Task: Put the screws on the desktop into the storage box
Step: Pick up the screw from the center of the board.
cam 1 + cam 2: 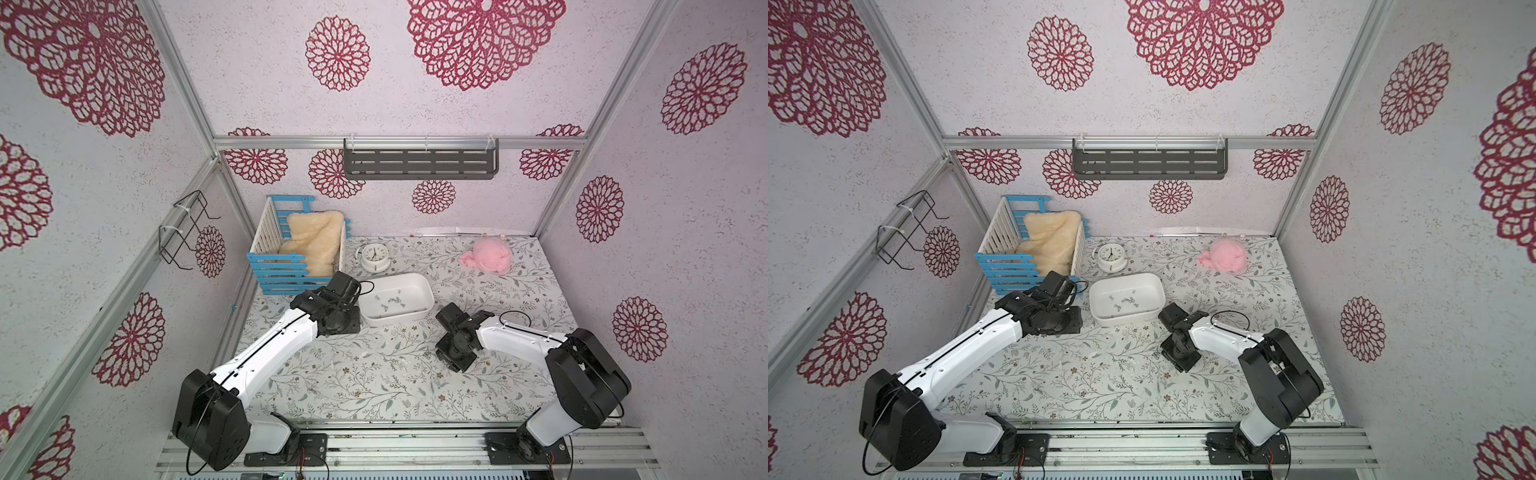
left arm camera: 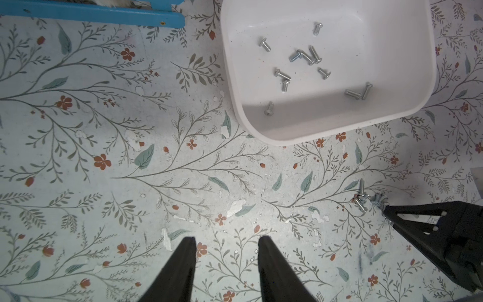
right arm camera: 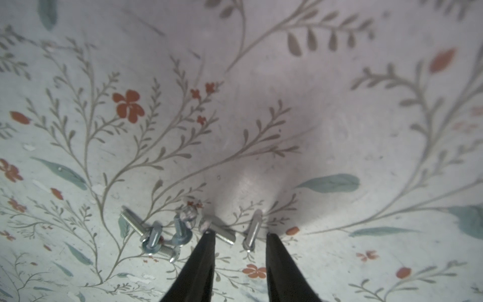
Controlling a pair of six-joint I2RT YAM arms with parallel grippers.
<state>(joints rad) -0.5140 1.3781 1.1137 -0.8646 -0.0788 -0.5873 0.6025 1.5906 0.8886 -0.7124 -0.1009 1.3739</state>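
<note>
Two spots to watch on your desktop (image 1: 374,386). The box (image 1: 430,291) sits mid-desktop. Your left gripper (image 2: 226,239) hangs near it, jaws spread, nothing between them. Your right gripper (image 3: 239,234) is down at the surface, jaws spread, one screw (image 3: 252,231) lying between them. More screws (image 3: 156,238) cluster just beside, and about eleven lie in the box.

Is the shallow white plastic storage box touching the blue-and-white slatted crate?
Apart. The left wrist view shows a strip of bare floral desktop between the white storage box and the blue slatted crate.
</note>
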